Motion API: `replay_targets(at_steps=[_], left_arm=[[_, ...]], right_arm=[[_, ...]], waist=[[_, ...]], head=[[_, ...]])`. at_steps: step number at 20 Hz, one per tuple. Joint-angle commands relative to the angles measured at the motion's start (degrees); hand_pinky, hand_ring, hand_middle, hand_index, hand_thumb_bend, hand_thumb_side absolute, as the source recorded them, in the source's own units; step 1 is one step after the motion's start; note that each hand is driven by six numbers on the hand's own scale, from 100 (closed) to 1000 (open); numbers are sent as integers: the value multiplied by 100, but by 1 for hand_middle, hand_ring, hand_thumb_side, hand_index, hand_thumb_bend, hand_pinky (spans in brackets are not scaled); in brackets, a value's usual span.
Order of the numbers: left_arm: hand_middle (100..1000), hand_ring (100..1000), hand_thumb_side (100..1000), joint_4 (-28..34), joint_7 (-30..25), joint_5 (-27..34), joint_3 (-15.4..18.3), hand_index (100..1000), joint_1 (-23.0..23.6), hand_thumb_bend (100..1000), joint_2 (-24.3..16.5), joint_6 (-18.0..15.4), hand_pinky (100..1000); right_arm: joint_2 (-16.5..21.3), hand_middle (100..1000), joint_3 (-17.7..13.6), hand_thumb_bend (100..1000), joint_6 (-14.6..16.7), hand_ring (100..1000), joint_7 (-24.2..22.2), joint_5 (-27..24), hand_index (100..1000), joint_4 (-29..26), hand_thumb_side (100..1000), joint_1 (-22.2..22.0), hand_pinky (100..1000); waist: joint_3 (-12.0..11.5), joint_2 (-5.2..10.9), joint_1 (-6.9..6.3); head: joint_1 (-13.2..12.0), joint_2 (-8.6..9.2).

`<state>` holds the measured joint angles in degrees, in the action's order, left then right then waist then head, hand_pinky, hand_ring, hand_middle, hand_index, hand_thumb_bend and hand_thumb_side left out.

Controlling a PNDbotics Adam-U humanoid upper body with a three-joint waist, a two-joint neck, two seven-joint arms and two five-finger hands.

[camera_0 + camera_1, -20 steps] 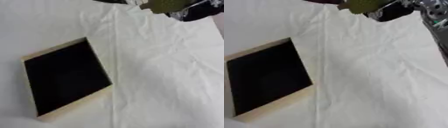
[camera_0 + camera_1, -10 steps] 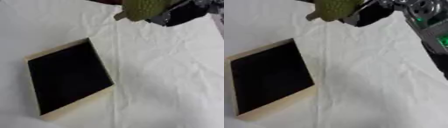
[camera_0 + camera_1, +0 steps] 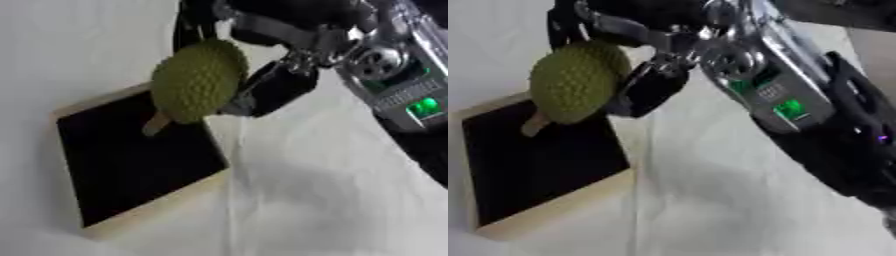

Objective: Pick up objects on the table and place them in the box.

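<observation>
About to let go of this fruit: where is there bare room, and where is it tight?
The box interior below the durian shows bare and dark. White cloth right of the box is also free. It is crowded at the box's far corner, where the right hand holds the durian.

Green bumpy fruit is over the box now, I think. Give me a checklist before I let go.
1. Fruit held: ok. The right hand has its fingers curled round the green bumpy fruit.
2. Fruit above the box opening: ok. It overlaps the upper right part of the box and its dark inside in both views.
3. Fruit clear of the near rim: cannot tell. Its height above the box does not show.
4. Box inside free of other things: ok, the visible part looks bare.
5. Stem end: ok, the pale stem points down towards the box.
6. Left hand out of the way: cannot tell, it is not in view.
</observation>
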<state>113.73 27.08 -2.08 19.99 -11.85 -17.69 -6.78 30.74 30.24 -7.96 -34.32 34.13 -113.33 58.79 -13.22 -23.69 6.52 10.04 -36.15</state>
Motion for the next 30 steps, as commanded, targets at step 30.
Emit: replay_targets(at_steps=[30], left_arm=[[547,483,585,86,-41,34,24,708,-67,276,-36,7,505]], right_arm=[[-1798,846,488,490,634,820,-673,2163,942,1728,100,-22,859]], waist=[[-93,142,38]], head=[[110,-52]])
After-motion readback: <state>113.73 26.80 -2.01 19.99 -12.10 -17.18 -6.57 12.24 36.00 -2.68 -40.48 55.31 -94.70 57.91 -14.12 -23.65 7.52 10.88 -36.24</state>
